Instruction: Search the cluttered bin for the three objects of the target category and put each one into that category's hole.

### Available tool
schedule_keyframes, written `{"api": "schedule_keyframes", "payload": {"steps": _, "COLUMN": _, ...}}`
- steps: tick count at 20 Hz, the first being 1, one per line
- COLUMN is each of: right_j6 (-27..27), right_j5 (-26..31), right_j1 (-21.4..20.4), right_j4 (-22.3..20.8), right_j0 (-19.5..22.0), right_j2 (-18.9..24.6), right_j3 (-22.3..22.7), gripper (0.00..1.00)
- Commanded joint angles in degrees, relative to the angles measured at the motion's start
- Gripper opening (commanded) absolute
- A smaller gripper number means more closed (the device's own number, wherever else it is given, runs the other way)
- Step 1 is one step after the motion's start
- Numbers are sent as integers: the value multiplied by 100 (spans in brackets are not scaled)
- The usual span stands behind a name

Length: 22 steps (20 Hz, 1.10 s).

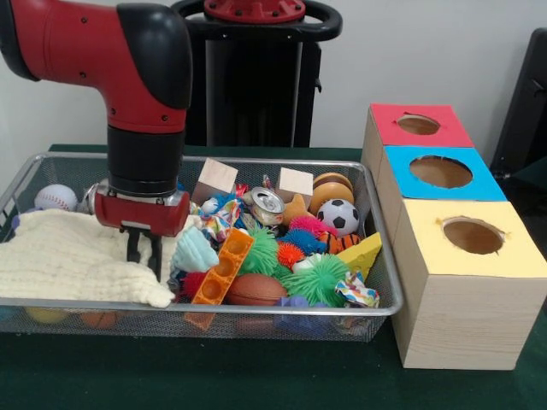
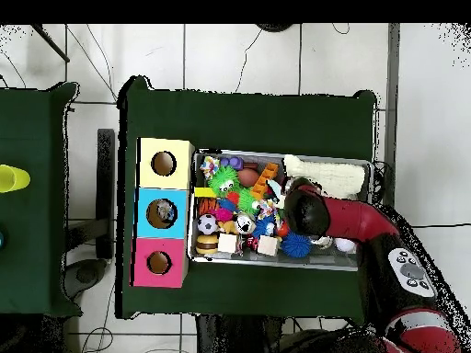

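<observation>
**Sawyer's gripper dipped into the toy bin, with no bottle in sight**

The gripper (image 1: pixel 144 248) hung low inside the cluttered bin (image 1: pixel 376 312), its two dark fingers pointing down over the edge of a cream knitted cloth (image 1: pixel 73 256) and standing slightly apart, with the cloth seen between them. Just beside it lay a pale teal toy (image 1: pixel 195 251) and an orange building block (image 1: pixel 224 266), and beyond them a heap of spiky green balls (image 1: pixel 324 279), a small soccer ball (image 1: pixel 344 216), a brown ball (image 1: pixel 256 289) and a silver drink can (image 1: pixel 265 204) (not the kind of object wanted). A white baseball (image 1: pixel 55 197) rested at the bin's far corner, behind the arm.

None of the clear water bottles with blue labels could be made out in either view; any in the bin were presumably buried under the clutter or the cloth. The red-topped box (image 1: pixel 376 128) with its round hole (image 1: pixel 418 125) stood outside the bin, farthest from the camera in a row with the blue-topped box (image 1: pixel 487 184) and yellow-topped box (image 1: pixel 521 256), well apart from the gripper. From overhead, the arm (image 2: pixel 345 216) reached across the bin's cloth end.

The work appeared to be at the searching stage. The next move would likely call for shifting the cloth or toys aside to expose a bottle, then closing on it squarely, since thin plastic could slip or crumple.
</observation>
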<state>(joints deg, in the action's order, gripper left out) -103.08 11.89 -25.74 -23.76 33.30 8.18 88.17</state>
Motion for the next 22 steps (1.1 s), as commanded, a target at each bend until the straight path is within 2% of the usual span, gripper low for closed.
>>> {"api": "schedule_keyframes", "payload": {"steps": 1, "right_j6": 457, "right_j5": 1678, "right_j1": 267, "right_j4": -248, "right_j0": -27, "right_j2": -259, "right_j3": 88, "gripper": 0}}
{"api": "schedule_keyframes", "payload": {"steps": 3, "right_j6": 620, "right_j5": 2203, "right_j1": 97, "right_j4": -246, "right_j0": -4, "right_j2": -359, "right_j3": 334, "gripper": 0}}
{"api": "schedule_keyframes", "payload": {"steps": 6, "right_j6": 825, "right_j5": 2863, "right_j1": -17, "right_j4": -264, "right_j0": -11, "right_j2": -412, "right_j3": 479, "gripper": 0}}
{"api": "schedule_keyframes", "payload": {"steps": 7, "right_j6": 944, "right_j5": 3350, "right_j1": -22, "right_j4": -251, "right_j0": -36, "right_j2": -450, "right_j3": 482, "gripper": 0}}
{"api": "schedule_keyframes", "payload": {"steps": 11, "right_j6": 1185, "right_j5": 3891, "right_j1": -20, "right_j4": -456, "right_j0": 6, "right_j2": -416, "right_j3": 514, "gripper": 0}}
{"api": "schedule_keyframes", "payload": {"steps": 22, "right_j6": 1349, "right_j5": 3964, "right_j1": 284, "right_j4": -849, "right_j0": 517, "right_j2": -262, "right_j3": 683, "gripper": 0}}
